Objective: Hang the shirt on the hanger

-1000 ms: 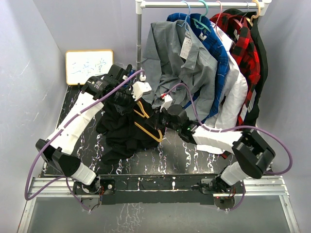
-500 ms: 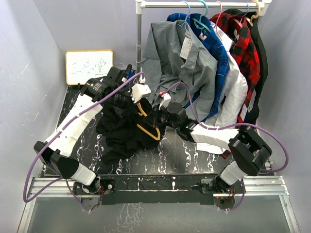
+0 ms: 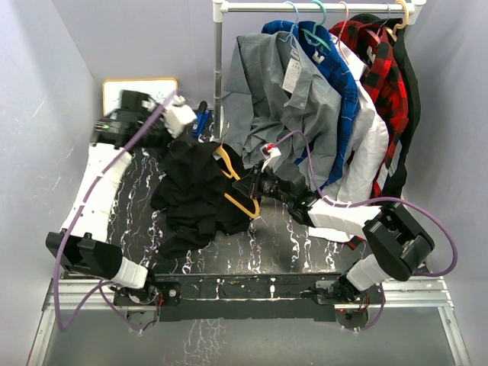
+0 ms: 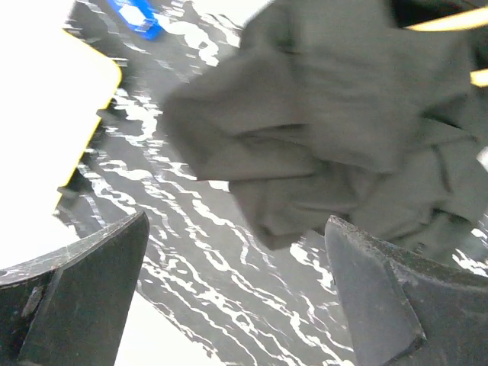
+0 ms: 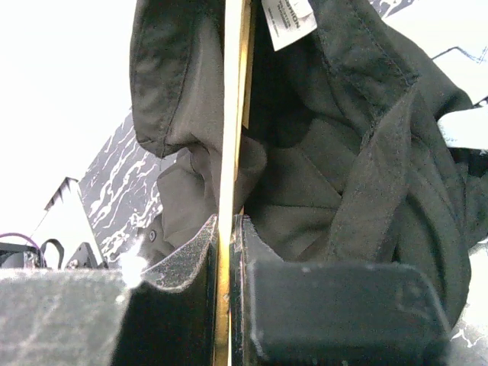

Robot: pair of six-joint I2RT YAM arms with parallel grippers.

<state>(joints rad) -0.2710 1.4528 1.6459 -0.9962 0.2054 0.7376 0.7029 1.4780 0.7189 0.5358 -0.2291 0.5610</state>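
Black soft-fabric shirt [image 3: 194,191] lies heaped on the black white-veined table [image 3: 282,236], nearer than and to the right of the yellow-framed whiteboard [image 3: 137,84]. The thin yellow-orange plastic hanger [image 3: 242,200] runs up into its collar. The right gripper [image 5: 226,229] pinches the hanger's bar. The left gripper [image 4: 236,259] hangs spread wide, holding nothing, just in front of the whiteboard. A small white collar label [image 5: 288,19] carries print, seemingly too blurred to read.

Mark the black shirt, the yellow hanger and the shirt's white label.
black shirt [image 3: 191,187]: top external view, middle of the bunched fabric.
yellow hanger [image 5: 233,91]: right wrist view, its straight bar.
white label [image 5: 288,18]: right wrist view, its centre.
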